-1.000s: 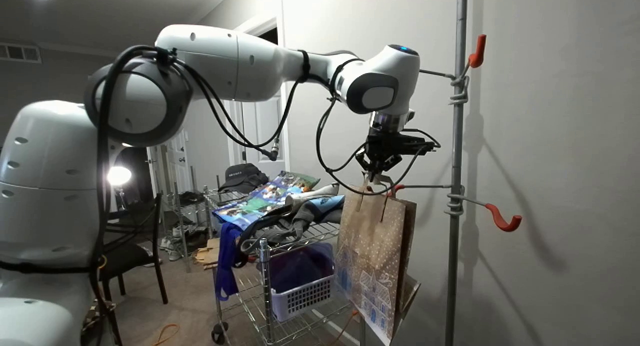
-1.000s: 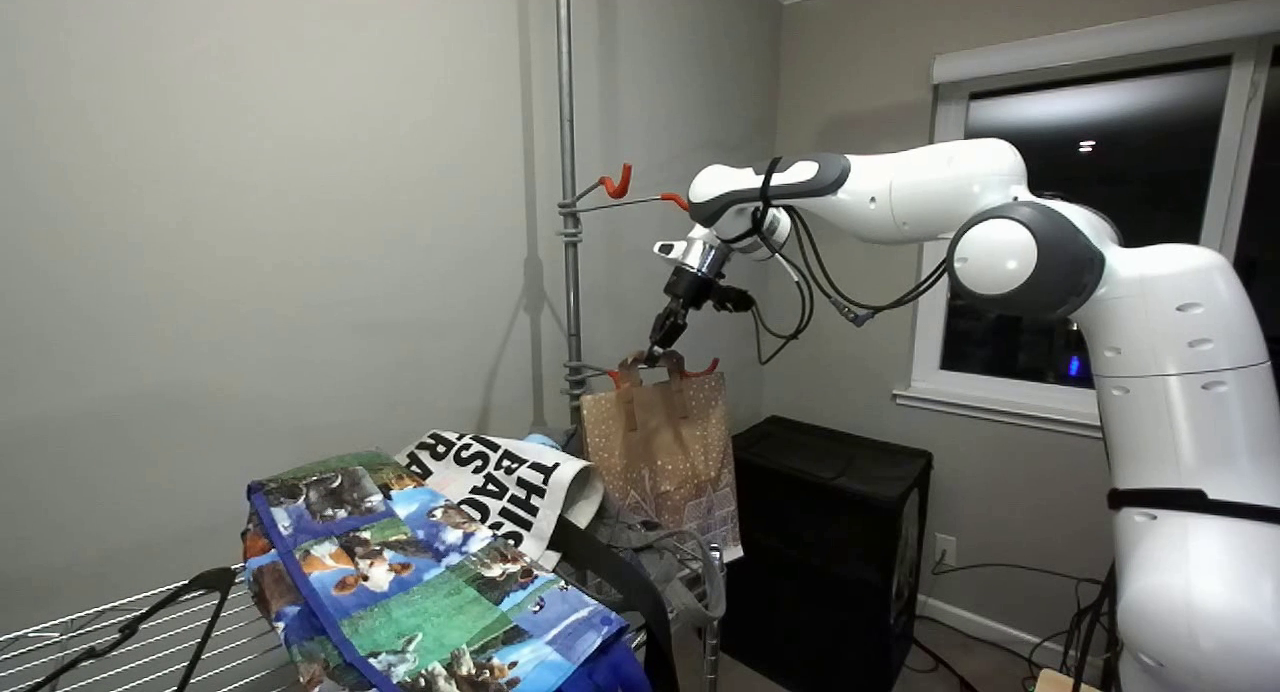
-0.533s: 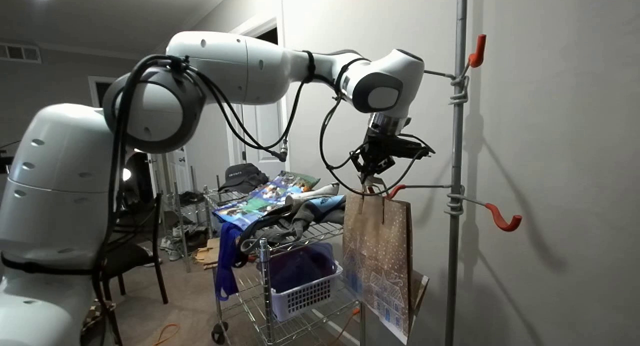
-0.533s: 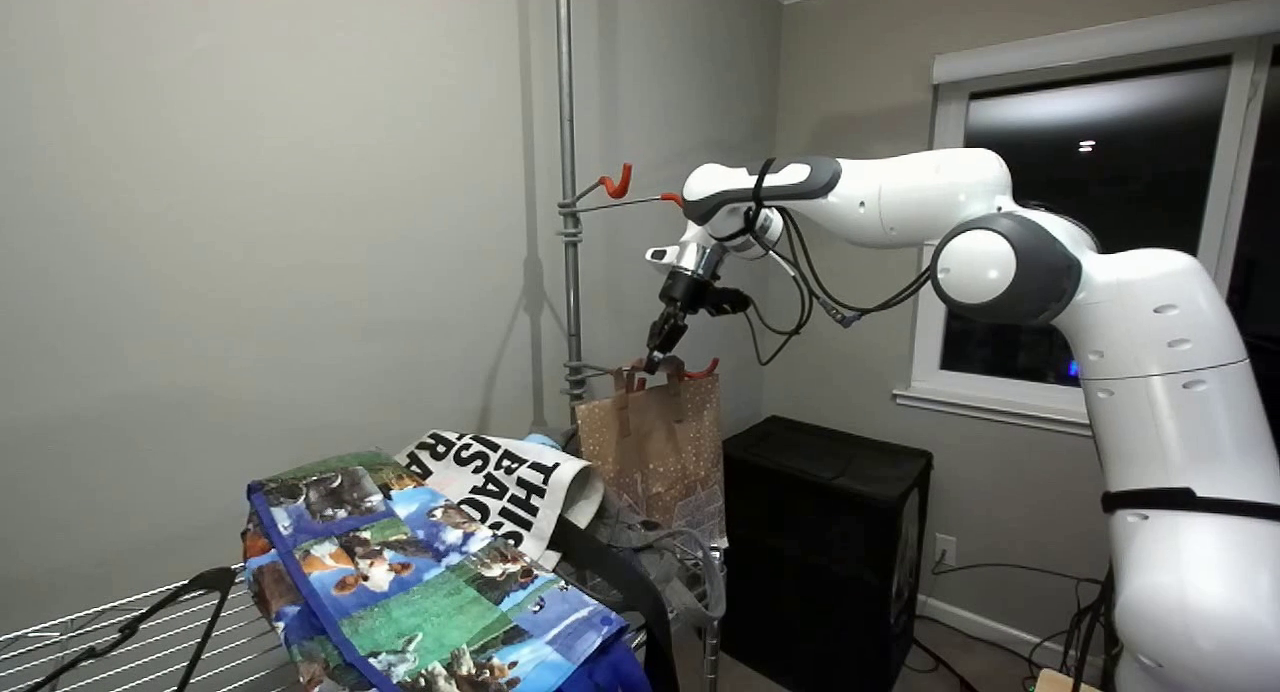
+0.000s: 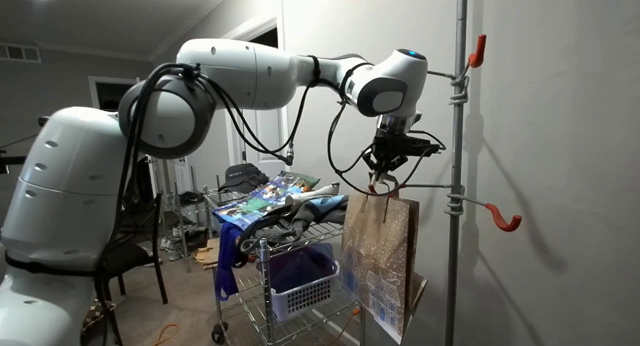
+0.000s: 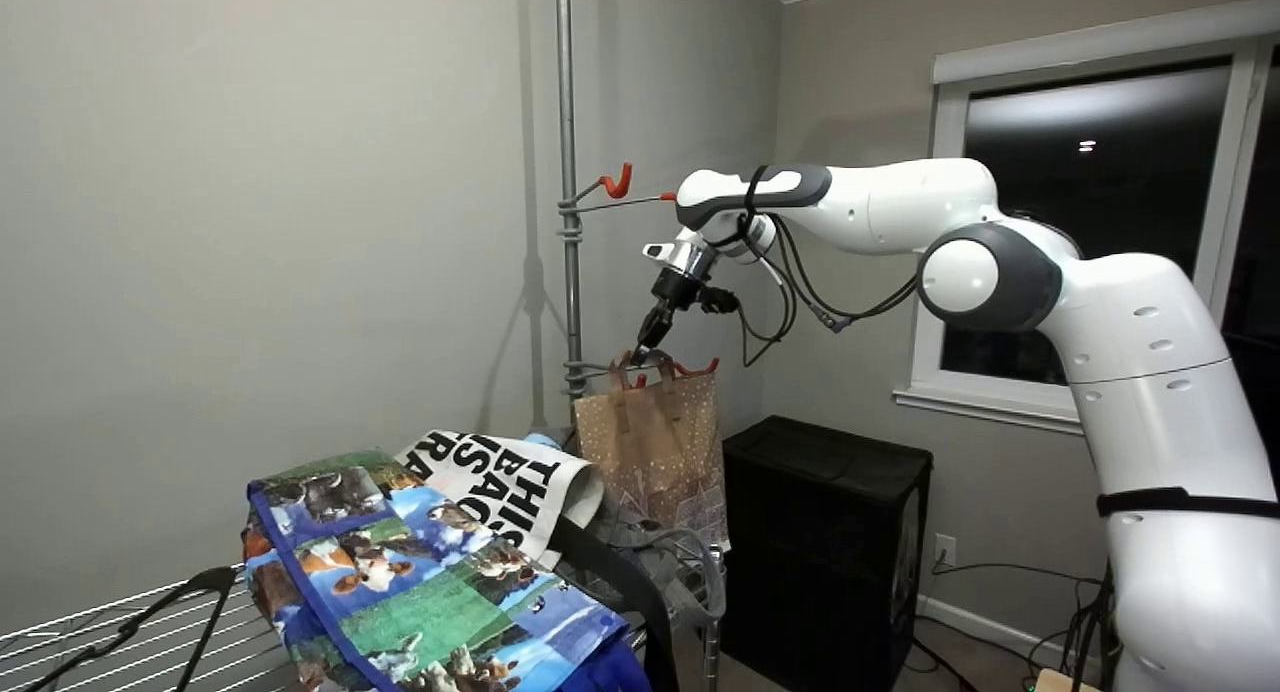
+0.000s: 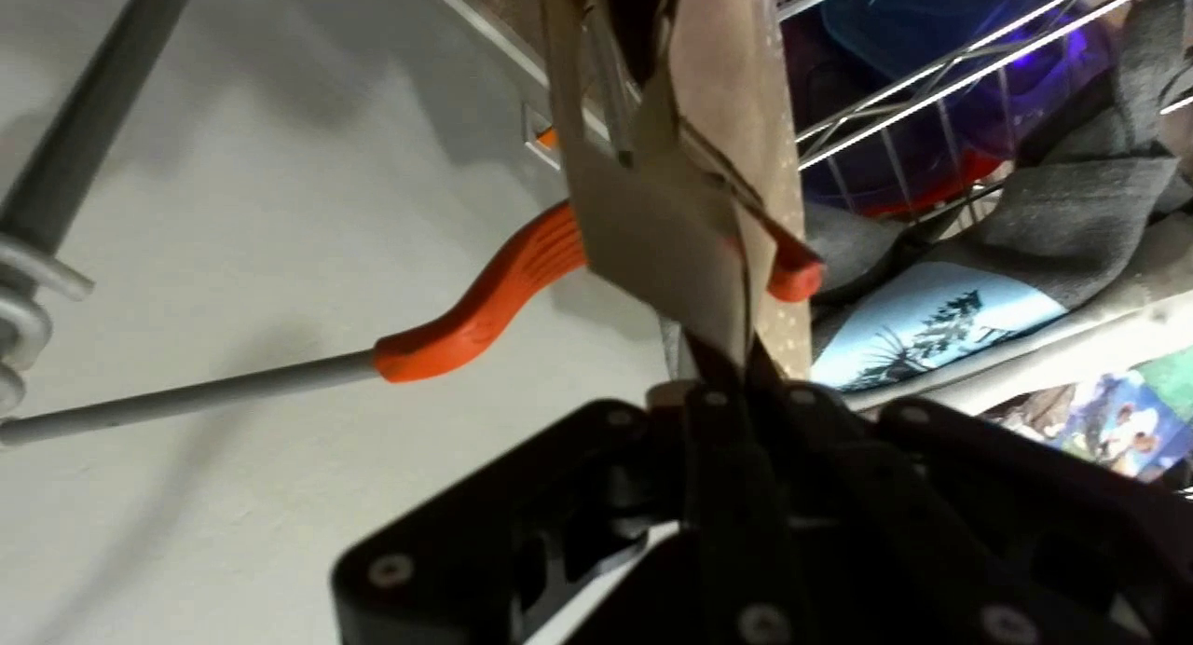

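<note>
A brown paper bag (image 5: pixel 377 236) with white dots and printed houses hangs below my gripper (image 5: pixel 381 175) in both exterior views. The wrist view shows my gripper (image 7: pixel 746 370) shut on the upper end of the bag's paper handle (image 7: pixel 657 240), the strip pinched between the fingertips. An orange-coated hook (image 7: pixel 475 305) runs from the left beneath that handle, and its red tip (image 7: pixel 795 274) shows on the far side. Whether the handle rests on the hook I cannot tell. The dotted bag (image 6: pixel 655 452) hangs roughly upright, slightly slanted.
A metal pole (image 5: pixel 456 136) carries more hooks, including an upper one (image 5: pixel 477 51) and a lower one (image 5: pixel 502 218). Beside the bag stands a wire rack with a white basket (image 5: pixel 305 296). Clothes, a lettered bag (image 6: pixel 490 482) and a cow-print bag (image 6: pixel 440 572) lie on it. A black cabinet (image 6: pixel 825 552) stands behind.
The arm has reached further toward the pole, lowering its elbow. My gripper and the bag have shifted slightly, right in one picture and left in the opposite one; the handle stays gripped.
</note>
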